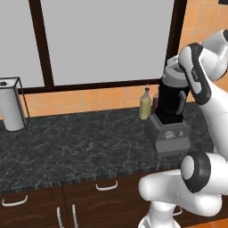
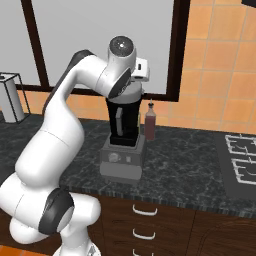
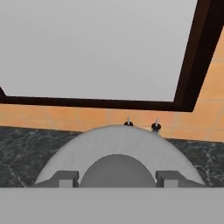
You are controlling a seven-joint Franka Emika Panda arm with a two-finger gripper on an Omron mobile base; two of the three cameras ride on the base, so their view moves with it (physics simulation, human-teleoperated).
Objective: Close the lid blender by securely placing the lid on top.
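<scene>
The gripper [image 3: 117, 177] straddled the lid [image 3: 118, 144]'s knob, though whether open or shut could not be told, atop the blender [image 2: 123, 140] on the bench [image 1: 67, 147]. The lid seemed light, rigid, smooth; the knob looked the best hold.

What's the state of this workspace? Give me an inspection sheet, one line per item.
Surface: dark marbled counter over brown drawers.
Job's things: blender upright on the counter; light-grey lid at the jar's top under the hand, but whether it is fully seated cannot be told.
Clutter: yellowish bottle and red bottle behind the blender; paper towel roll in a wire holder at the counter's left.
Grippers: gripper over the lid, a fingertip either side of its knob; open or shut cannot be told.
Cables: nothing seen.
Surroundings: window, orange tiled wall, stove grates.
</scene>
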